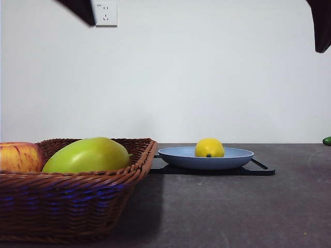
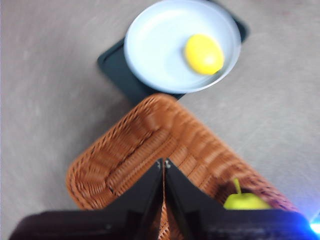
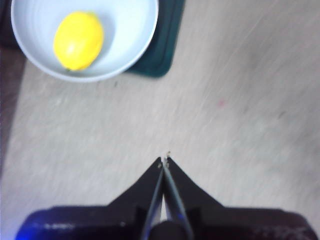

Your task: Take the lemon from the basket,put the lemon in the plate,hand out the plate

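Note:
The lemon (image 1: 209, 148) lies in the light-blue plate (image 1: 176, 155), which sits on a flat black tray (image 1: 261, 169) right of the wicker basket (image 1: 67, 206). The left wrist view shows the lemon (image 2: 203, 54) in the plate (image 2: 155, 40), beyond the basket (image 2: 150, 145). My left gripper (image 2: 163, 162) is shut and empty, high above the basket. My right gripper (image 3: 164, 160) is shut and empty, above bare table beside the plate (image 3: 127, 30) with the lemon (image 3: 78, 40). In the front view both arms show only as dark tips at the top corners.
A large yellow-green fruit (image 1: 88, 155) and a red-and-yellow apple (image 1: 19, 157) lie in the basket. A small green thing (image 1: 327, 140) sits at the far right edge of the table. A wall socket (image 1: 105, 14) is on the back wall.

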